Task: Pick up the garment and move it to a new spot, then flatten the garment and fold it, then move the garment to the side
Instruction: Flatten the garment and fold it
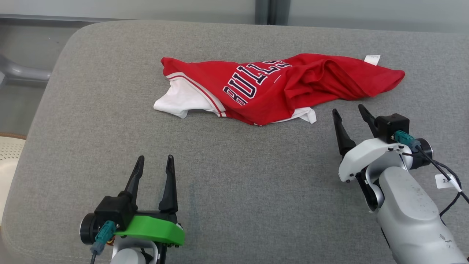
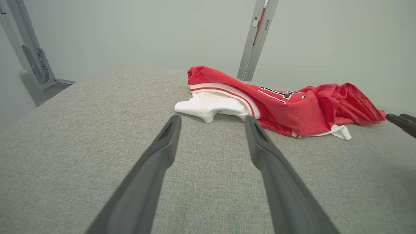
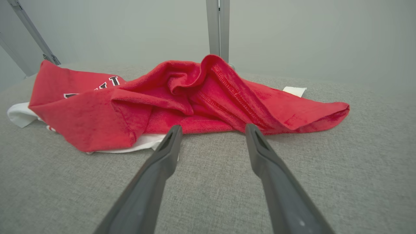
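I log left tool and right tool both spread and empty, garment crumpled just ahead of the right one: flattening, folding, side move all left to do.

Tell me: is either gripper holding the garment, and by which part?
Nothing is held. The left gripper and right gripper have open, empty jaws, both short of the garment, which lies crumpled.

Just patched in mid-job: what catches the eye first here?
A crumpled red jersey with white trim and dark lettering lies bunched across the far middle of the grey fabric surface. The right gripper stands open just short of its near edge; the left gripper, also open, sits farther back at lower left.
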